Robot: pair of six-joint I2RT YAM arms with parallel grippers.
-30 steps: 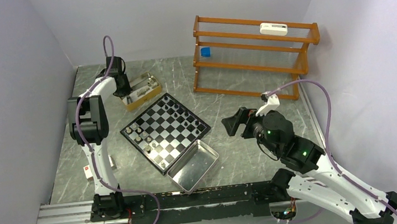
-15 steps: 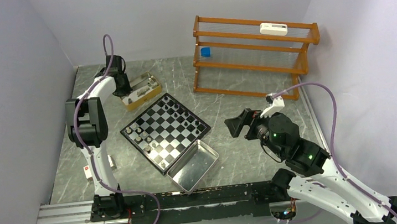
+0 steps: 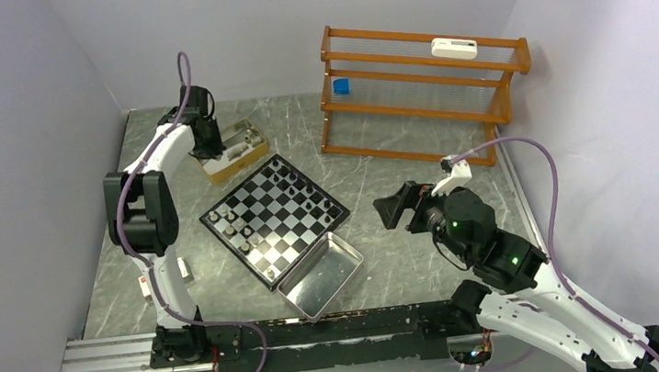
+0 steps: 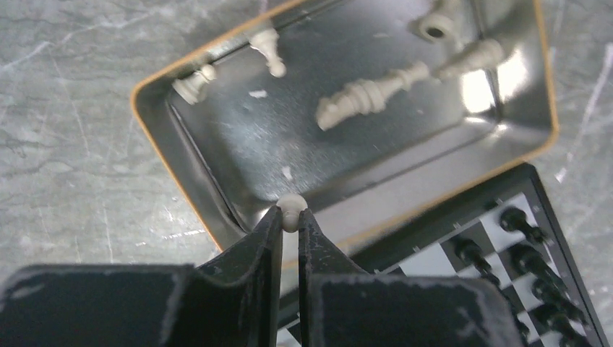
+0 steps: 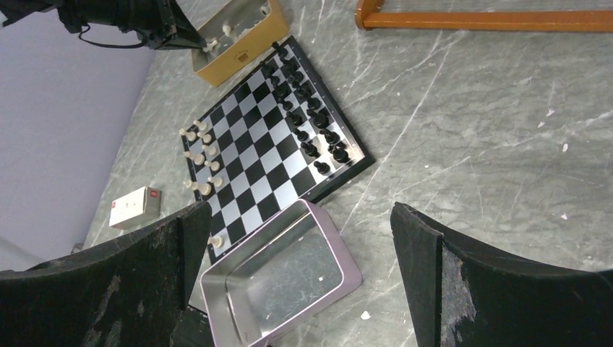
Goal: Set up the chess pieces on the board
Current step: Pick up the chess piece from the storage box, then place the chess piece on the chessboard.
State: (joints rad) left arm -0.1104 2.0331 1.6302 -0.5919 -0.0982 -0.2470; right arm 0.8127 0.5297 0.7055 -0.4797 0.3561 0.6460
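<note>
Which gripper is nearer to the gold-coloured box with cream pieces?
Left. The left gripper hangs over the edge of the gold-coloured box, jaws shut on a cream chess piece; the right gripper is far off, past the checkered board.

Plain pale lilac walls [image 3: 16, 136] close in a grey marble-veined worktop [image 3: 398, 169] under even light, with an orange wooden rack [image 3: 410, 111] at 1 o'clock and an aluminium rail [image 3: 104, 357] at 7 o'clock.

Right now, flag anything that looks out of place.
Cream pieces lie tipped over in the box, not on the board. The left gripper pinches one cream piece at the box's edge. Nothing looks spilled or damaged.
</note>
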